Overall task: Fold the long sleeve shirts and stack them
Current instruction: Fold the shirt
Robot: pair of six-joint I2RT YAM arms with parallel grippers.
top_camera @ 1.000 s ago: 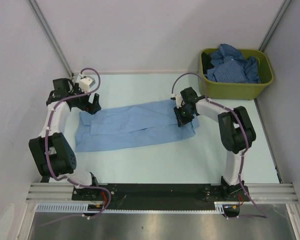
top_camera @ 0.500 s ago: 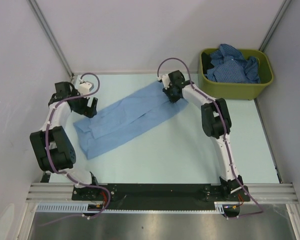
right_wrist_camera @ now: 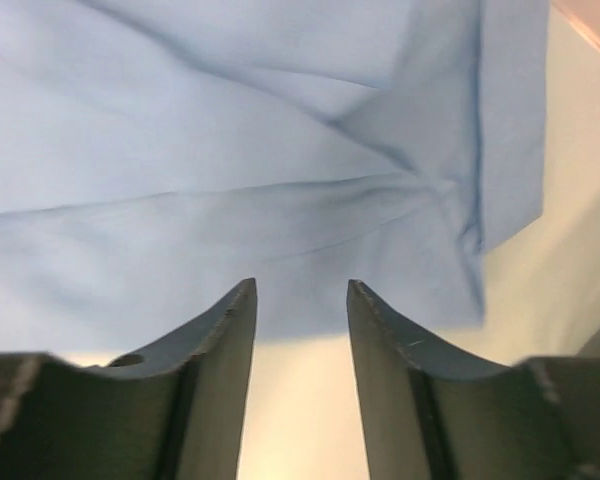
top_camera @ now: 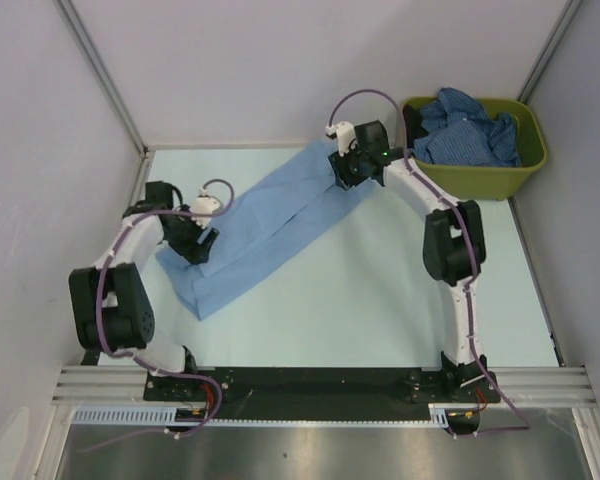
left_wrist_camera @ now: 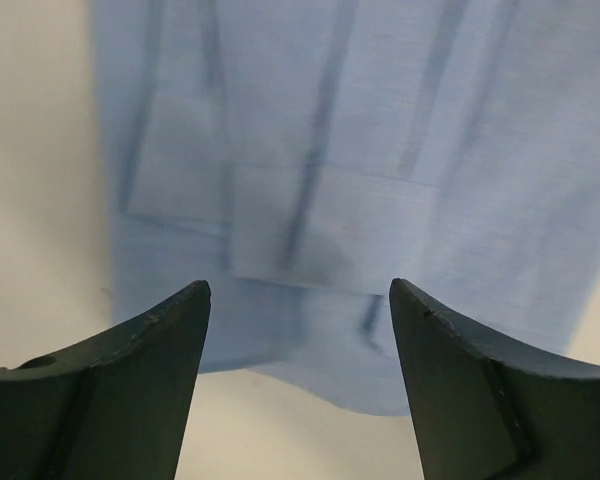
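Biggest thing first: the pale bench (top_camera: 380, 300) carries the light blue shirt (top_camera: 265, 225), lying flat as a long narrow strip on a diagonal, from about 8 o'clock near the left arm up to about 1 o'clock at the far edge. The olive bin (top_camera: 470, 182) sits well apart in the 2 o'clock corner, with the darker blue shirts (top_camera: 470, 135) heaped inside it, so I'd say those aren't started yet. The left pincer (left_wrist_camera: 300, 287) hovers over the 8 o'clock end with its fingers apart and nothing between them, a cuff-like edge just ahead. The right pincer (right_wrist_camera: 300, 283) is over the 1 o'clock end, fingers also apart with bare bench showing in the gap. My read is that the lengthwise fold is done and the crosswise fold comes next. That calls for pinching one end cleanly through every layer and carrying it over the other without dragging the strip crooked.
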